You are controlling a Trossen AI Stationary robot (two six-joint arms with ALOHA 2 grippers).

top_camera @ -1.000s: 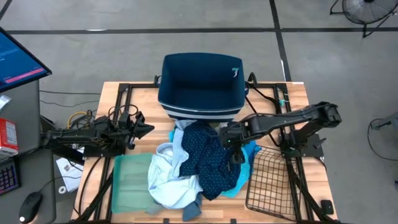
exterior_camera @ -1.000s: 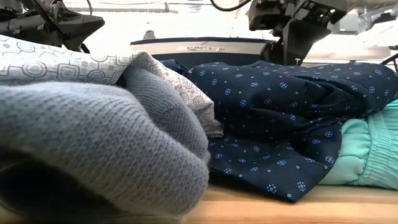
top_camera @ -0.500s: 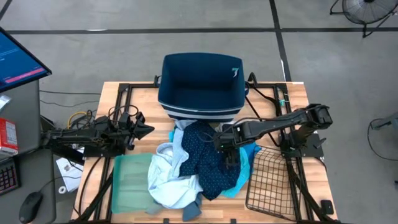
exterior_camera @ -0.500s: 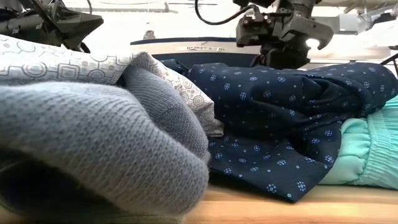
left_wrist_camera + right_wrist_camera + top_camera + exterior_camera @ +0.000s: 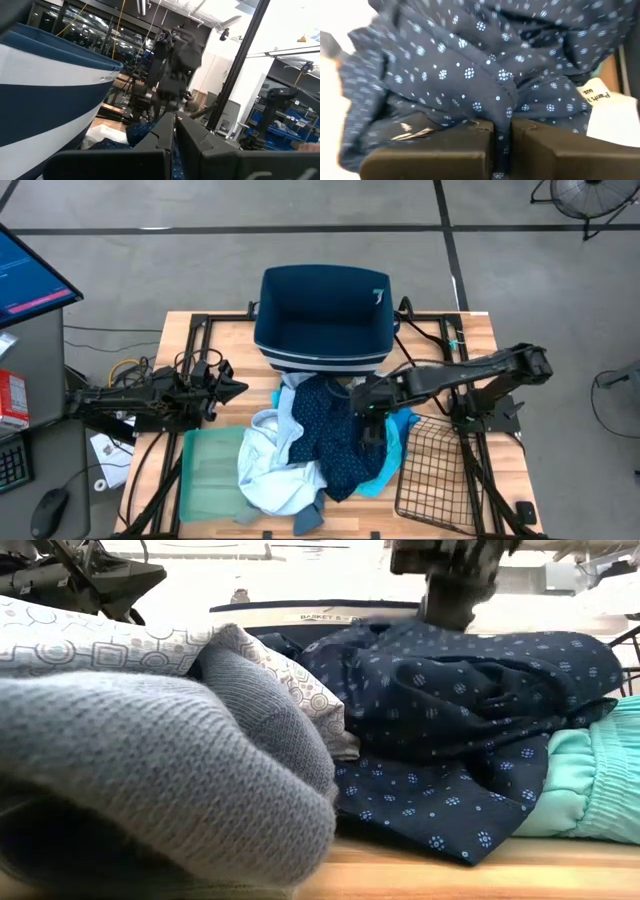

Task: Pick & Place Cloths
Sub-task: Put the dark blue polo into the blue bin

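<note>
Two claws, right claw (image 5: 501, 131) pinching navy dotted cloth (image 5: 335, 435), left claw (image 5: 243, 388) closed empty, navy bin (image 5: 322, 320) behind.

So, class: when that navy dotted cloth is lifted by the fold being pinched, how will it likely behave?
The navy dotted cloth will probably hang limp: it lies in soft folds. The right end effector pinches only a thin ridge, so it seems light, though that fold might slip. It overlaps the turquoise cloth and may drag it.
</note>
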